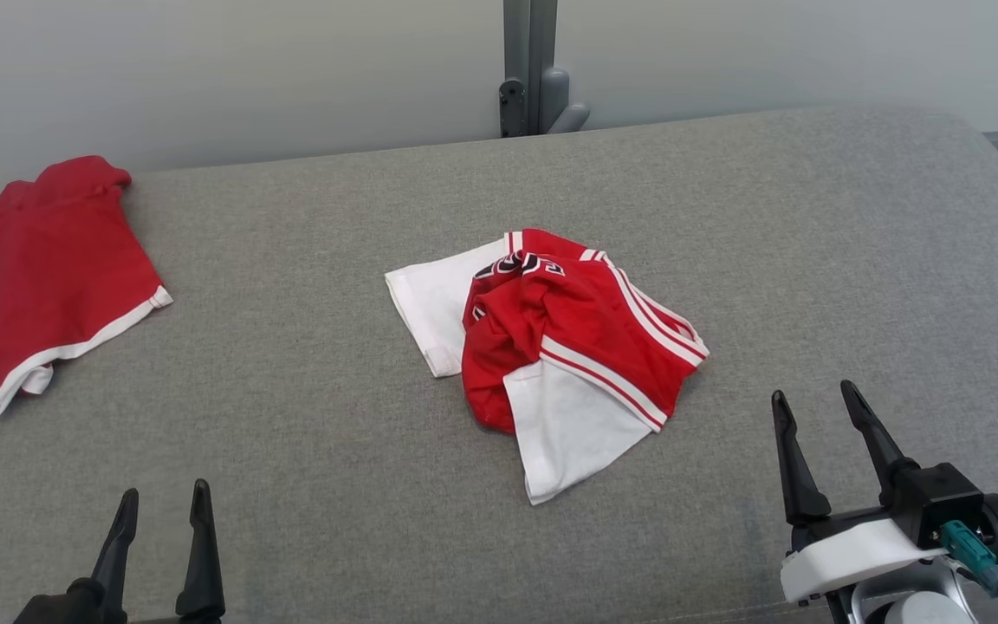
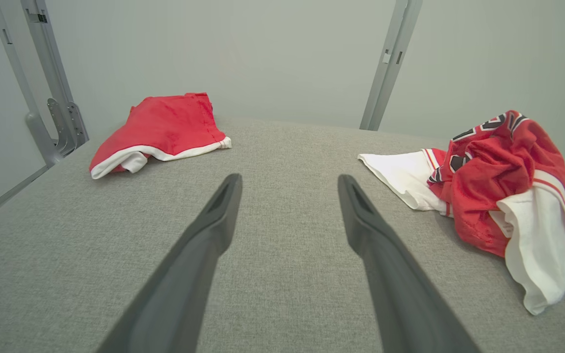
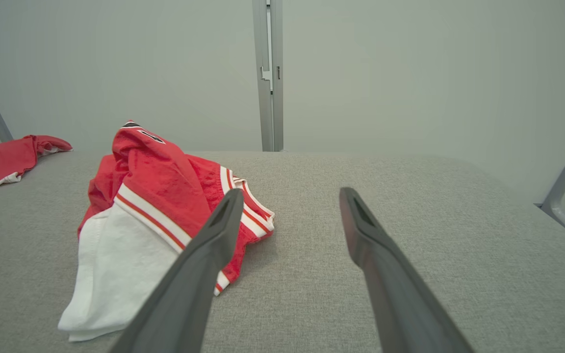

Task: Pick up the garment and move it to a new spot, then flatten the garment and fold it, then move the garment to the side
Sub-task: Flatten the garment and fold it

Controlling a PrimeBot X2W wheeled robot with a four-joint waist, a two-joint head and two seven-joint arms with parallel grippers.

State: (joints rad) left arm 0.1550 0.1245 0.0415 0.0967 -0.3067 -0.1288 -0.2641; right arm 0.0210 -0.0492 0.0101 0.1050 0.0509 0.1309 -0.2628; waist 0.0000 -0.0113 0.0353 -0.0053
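Fabric surface (image 1: pixel 308 416) bears crumpled garment (image 1: pixel 568 338), pale wall (image 1: pixel 204 69) behind; left pincer (image 1: pixel 165 490), right pincer (image 1: pixel 813 390) gape empty

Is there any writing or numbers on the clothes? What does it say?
On the crumpled red and white jersey: black letters with white edges, folded into the creases and too broken up to read.
On the red shorts with white trim: no writing that I can see.
No other readable text.
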